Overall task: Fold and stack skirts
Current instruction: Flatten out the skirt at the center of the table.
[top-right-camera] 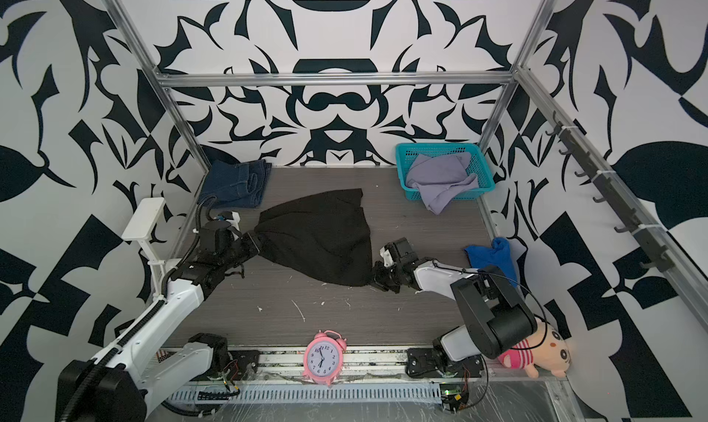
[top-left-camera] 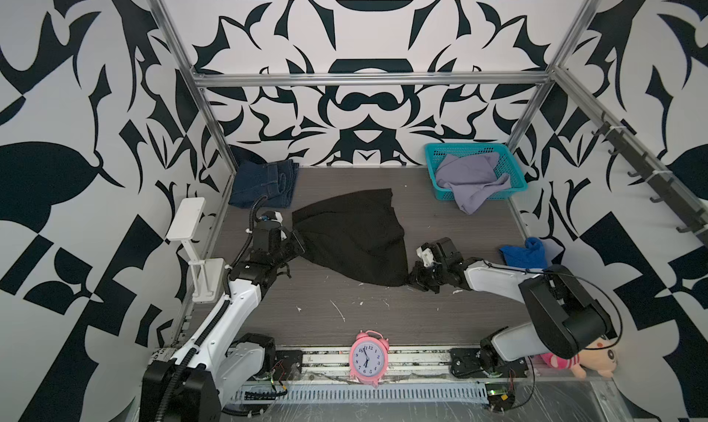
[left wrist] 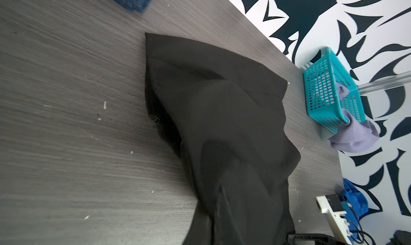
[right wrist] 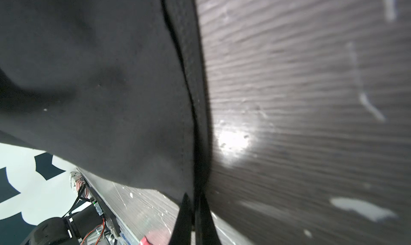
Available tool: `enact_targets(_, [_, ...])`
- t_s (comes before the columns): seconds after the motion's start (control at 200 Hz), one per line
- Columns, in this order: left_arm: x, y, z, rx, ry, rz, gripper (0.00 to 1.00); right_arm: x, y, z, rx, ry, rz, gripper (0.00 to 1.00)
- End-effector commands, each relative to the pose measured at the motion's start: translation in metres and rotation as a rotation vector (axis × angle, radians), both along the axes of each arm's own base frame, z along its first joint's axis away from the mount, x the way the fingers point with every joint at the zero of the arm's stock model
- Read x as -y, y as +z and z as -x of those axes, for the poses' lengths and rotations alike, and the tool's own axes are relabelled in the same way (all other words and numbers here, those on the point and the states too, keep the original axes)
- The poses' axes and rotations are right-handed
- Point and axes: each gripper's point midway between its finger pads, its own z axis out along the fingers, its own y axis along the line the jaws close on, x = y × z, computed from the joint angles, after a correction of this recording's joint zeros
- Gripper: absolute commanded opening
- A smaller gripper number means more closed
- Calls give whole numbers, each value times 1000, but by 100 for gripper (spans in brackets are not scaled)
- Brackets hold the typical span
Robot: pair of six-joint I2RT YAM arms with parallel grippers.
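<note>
Pink alarm clock [top-left-camera: 368, 357] stands at the front edge of the bench [top-left-camera: 383, 316], between the two arm bases. Black skirt [top-left-camera: 352, 236] is mid-bench, spread loosely and stretched between both arms. Left end effector [top-left-camera: 298, 241] is pressed together on the skirt's bunched left corner. Right end effector [right wrist: 195, 219] is pinching the hem at the near right corner; the wrist view shows both fingers [right wrist: 184, 219] closed on the edge, just off the bench. Denim skirt [top-left-camera: 264, 182] lies folded in the far left corner, apart from the black one. Lavender skirt [top-left-camera: 469, 179] sits crumpled in the teal basket [top-left-camera: 465, 146] at far right, one end hanging over the front rim onto the bench. Blue cloth [top-left-camera: 526, 253] is by the right wall.
</note>
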Motion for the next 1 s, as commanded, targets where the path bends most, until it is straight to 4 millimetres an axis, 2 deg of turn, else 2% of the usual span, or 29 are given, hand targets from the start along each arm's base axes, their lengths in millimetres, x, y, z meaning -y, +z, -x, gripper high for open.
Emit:
enact_targets(0.0, [-14,-13,10,-48,62,-33,16,-1,21,-14,51,-18,-43,0])
enact_targets(0.115, [-20,-18,15,-74,90,-51,21,3,33,-21,81,-43,-70,0])
enact_targets(0.26, [-21,-25,17,-101,93,-52,41,2,50,-30,126,-35,-90,0])
enact_targets(0.325, [-20,-32,19,-127,96,-49,50,1,51,-31,125,-32,-95,0])
enact_targets(0.51, [-20,-59,36,-248,117,-24,57,-1,47,-31,111,-27,-104,0])
enact_targets(0.735, [-24,-106,83,-444,267,117,61,-2,42,-30,97,-25,-101,0])
enact_targets(0.855, [-30,-132,105,-533,329,117,61,-3,39,-30,87,-21,-105,0])
enact_targets(0.995, [-19,-141,97,-500,284,165,57,-4,37,-31,86,-16,-107,0])
